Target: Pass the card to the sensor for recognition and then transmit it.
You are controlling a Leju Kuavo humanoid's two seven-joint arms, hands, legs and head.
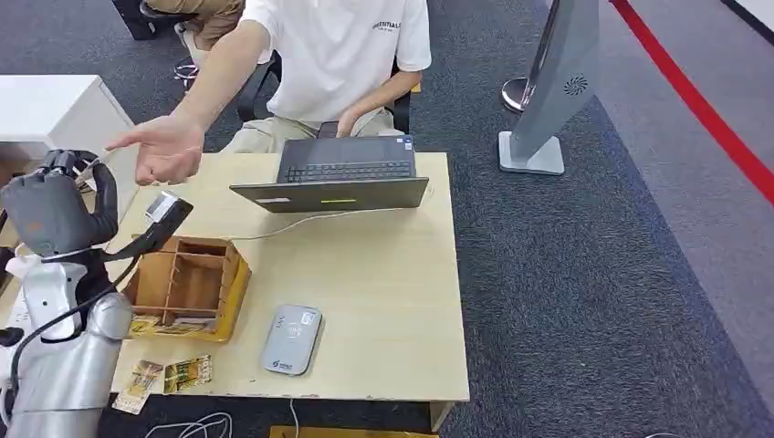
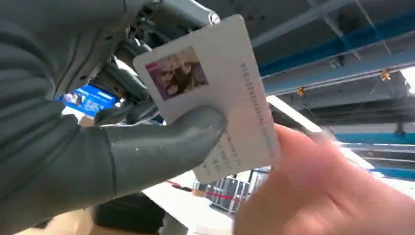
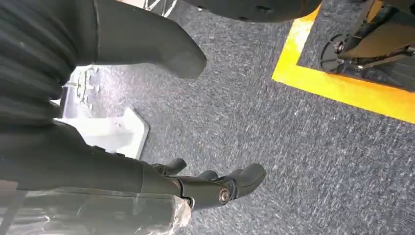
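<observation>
Nearest me, I see my right hand (image 3: 195, 188) hanging over the grey carpeted floor (image 3: 293, 147), its dark fingers (image 3: 247, 176) slack and apart, holding nothing. On the near edge of the pale wooden bench (image 1: 383, 274) lie a few small printed cards (image 1: 169, 376), and just beyond them a flat grey card sensor (image 1: 292, 339) sits beside a brown wooden compartment box (image 1: 192, 285). Above the box's left side, my left hand (image 1: 59, 210) is raised, and its thumb and fingers (image 2: 166, 142) pinch the white plastic card with a small photo (image 2: 215, 93). A person's open hand (image 1: 164, 151) reaches in just beyond the card; whether it touches the card, I cannot tell. Farther back stands an open dark grey laptop (image 1: 338, 182), with the seated person in a white T-shirt (image 1: 338, 55) behind it.
</observation>
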